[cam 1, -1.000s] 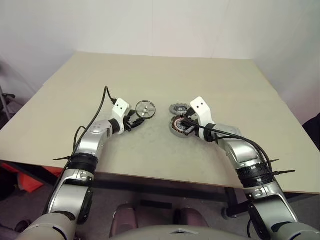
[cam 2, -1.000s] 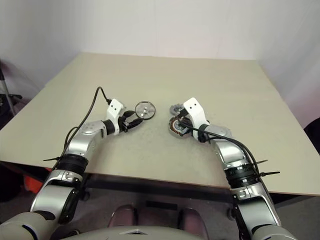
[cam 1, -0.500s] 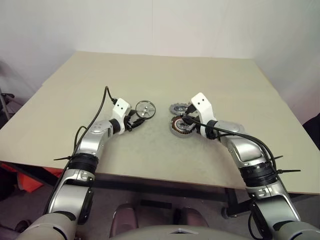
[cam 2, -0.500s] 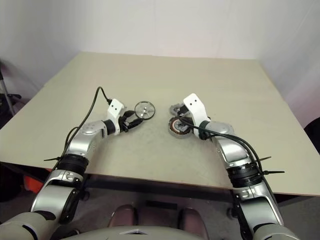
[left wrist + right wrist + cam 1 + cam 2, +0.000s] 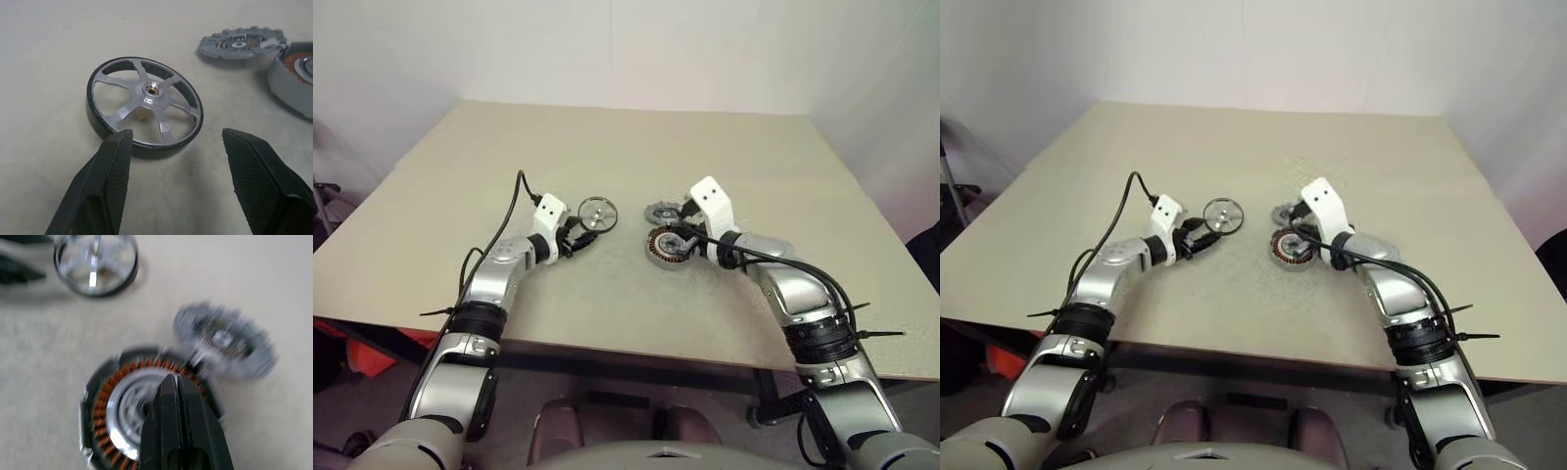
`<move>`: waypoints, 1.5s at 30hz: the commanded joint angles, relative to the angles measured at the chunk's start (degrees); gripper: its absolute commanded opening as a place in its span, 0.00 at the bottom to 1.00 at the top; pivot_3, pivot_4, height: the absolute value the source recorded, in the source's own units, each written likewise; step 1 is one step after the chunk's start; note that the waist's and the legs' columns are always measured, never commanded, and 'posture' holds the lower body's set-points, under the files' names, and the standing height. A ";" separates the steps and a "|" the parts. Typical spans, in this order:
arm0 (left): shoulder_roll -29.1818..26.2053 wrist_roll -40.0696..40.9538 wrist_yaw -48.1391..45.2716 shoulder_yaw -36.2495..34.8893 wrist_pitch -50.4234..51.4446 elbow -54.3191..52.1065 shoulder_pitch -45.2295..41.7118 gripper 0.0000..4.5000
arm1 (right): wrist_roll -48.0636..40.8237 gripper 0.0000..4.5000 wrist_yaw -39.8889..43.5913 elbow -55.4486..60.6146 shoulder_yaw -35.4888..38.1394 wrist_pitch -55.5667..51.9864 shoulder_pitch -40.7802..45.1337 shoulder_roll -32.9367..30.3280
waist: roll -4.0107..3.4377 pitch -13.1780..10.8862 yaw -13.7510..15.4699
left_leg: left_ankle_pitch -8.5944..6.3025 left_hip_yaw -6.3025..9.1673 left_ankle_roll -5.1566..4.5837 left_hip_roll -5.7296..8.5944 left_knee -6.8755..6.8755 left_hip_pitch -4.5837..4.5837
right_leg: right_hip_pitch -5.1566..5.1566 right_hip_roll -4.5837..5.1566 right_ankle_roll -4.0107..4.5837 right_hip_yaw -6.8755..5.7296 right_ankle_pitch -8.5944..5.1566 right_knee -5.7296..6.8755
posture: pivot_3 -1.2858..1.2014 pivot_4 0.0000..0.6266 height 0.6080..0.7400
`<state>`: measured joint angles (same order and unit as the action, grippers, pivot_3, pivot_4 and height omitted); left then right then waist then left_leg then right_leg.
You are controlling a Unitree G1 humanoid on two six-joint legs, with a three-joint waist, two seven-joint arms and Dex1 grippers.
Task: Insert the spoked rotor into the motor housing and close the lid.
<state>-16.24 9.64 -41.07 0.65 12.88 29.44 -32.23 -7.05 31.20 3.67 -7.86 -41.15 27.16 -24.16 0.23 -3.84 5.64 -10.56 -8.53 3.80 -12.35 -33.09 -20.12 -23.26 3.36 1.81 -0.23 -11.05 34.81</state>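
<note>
The motor housing (image 5: 667,246) sits open on the worktop (image 5: 607,157), its ring of copper windings around a silver centre showing and no rotor in it. The lid (image 5: 661,212) lies just beyond it, touching or nearly so. The spoked rotor (image 5: 145,106) lies flat to the left, just ahead of the left gripper (image 5: 176,142), whose fingers (image 5: 115,161) are spread and hold nothing, while the right gripper (image 5: 182,382) hovers over the housing with fingers pressed together.
</note>
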 commanded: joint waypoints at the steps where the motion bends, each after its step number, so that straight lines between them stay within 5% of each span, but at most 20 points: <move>1: -0.33 2.66 1.48 -3.15 2.04 -2.56 -0.41 0.69 | -0.53 0.00 -0.41 2.80 1.34 -0.45 0.92 -0.21 | 0.00 0.00 -0.02 | 0.00 0.00 0.00 0.00 0.00 0.00 | 0.00 0.00 0.00 -0.01 0.00 0.00 | 0.52 0.00 1.00; 11: -0.44 8.75 5.32 -10.56 9.97 -0.72 -1.91 0.69 | -0.47 0.00 -1.06 2.63 2.51 -0.49 1.93 -0.42 | 0.00 0.00 -0.07 | 0.00 -0.01 0.00 0.01 0.01 0.00 | -0.01 0.00 0.00 0.00 -0.01 0.00 | 0.52 0.00 1.00; 35: 6.67 14.10 9.57 -17.15 14.05 24.23 -14.58 0.69 | -0.44 0.00 -2.47 2.10 4.58 -0.22 2.95 -0.78 | 0.02 -0.02 0.20 | 0.00 0.00 -0.01 0.07 0.03 0.03 | 0.04 0.03 -0.02 0.02 -0.01 -0.05 | 0.52 0.00 1.00; 41: 7.97 15.44 8.38 -18.81 18.17 26.61 -16.03 0.27 | -0.42 0.00 -2.98 2.29 5.29 -0.31 2.90 -1.05 | 0.02 -0.02 0.59 | -0.01 0.01 -0.01 0.16 0.03 0.02 | 0.07 0.11 -0.04 0.03 -0.02 -0.06 | 0.52 0.00 1.00; 45: 8.18 15.89 8.26 -19.53 19.17 26.66 -15.92 0.27 | -0.38 0.00 -3.20 2.33 5.35 -0.35 2.67 -1.14 | 0.02 -0.02 0.63 | -0.02 0.01 -0.03 0.19 0.03 -0.01 | 0.07 0.15 -0.06 0.01 -0.03 -0.08 | 0.52 0.00 1.00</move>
<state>-8.44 24.97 -32.32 -18.69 31.12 55.93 -47.49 -7.05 28.44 4.37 -4.44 -41.92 28.57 -24.69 0.26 -3.85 6.26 -10.57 -8.52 3.77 -12.14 -33.06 -20.13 -23.19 3.52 1.74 -0.23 -11.09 34.73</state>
